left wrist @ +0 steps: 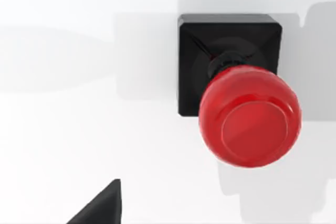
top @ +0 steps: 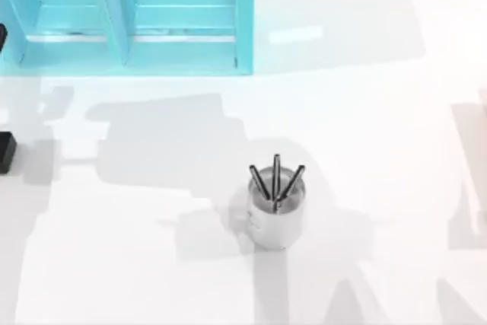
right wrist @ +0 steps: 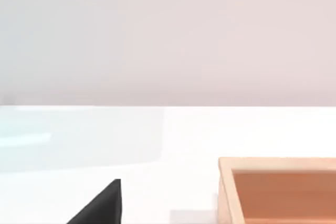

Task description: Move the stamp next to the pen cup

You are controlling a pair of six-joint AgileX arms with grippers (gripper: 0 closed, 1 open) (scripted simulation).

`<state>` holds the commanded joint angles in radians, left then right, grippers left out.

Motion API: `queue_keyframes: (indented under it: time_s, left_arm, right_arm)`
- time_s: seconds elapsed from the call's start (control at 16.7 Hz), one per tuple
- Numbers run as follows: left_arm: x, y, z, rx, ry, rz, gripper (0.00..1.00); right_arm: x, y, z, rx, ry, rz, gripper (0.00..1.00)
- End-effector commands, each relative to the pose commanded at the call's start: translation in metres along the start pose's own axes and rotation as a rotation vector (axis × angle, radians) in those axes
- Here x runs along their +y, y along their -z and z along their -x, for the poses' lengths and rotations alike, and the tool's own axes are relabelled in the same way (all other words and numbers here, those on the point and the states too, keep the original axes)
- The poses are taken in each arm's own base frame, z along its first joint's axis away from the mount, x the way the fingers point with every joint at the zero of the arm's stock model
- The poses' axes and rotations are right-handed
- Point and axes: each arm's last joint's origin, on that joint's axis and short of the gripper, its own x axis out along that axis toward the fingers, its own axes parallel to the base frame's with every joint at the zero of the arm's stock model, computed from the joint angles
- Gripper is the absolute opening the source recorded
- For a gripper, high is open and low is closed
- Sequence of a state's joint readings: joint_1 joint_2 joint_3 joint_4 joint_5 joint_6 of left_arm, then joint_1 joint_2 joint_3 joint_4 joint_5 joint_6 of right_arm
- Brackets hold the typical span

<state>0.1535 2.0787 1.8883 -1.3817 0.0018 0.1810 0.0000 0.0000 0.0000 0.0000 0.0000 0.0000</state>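
The stamp (left wrist: 247,119), a black square block with a glossy red knob, stands upright on the white table, seen close from above in the left wrist view. A black part of my left gripper (left wrist: 102,205) pokes in at that view's edge, apart from the stamp and touching nothing. The pen cup (top: 275,207), a shiny silver cylinder holding three dark pens, stands near the middle of the table in the top view. A black part of my right gripper (right wrist: 102,205) shows over bare table in the right wrist view.
A turquoise shelf organiser (top: 125,17) fills the back left of the table. A black shape (top: 6,151) is cut off by the top view's left edge; I cannot tell what it is. An orange-brown wooden box (right wrist: 278,190) lies near my right gripper.
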Motion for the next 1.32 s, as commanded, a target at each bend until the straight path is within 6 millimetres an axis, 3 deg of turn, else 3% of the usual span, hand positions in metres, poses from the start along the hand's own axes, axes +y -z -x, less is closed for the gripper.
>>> queue_keyframes:
  time_s: [0.54,0.84,1.32]
  left_arm:
    - [0.0,-0.001,-0.091,-0.002,0.0,0.0,1.0]
    - [0.0,0.0,-0.095,-0.001,0.0,0.0,1.0]
    - [0.0,0.0,-0.095,-0.001,0.0,0.0,0.4]
  right_arm:
    - [0.0,0.0,0.0,0.0,0.0,0.0,1.0]
    - [0.0,0.0,0.0,0.0,0.0,0.0,1.0]
    - [0.0,0.0,0.0,0.0,0.0,0.0,1.0]
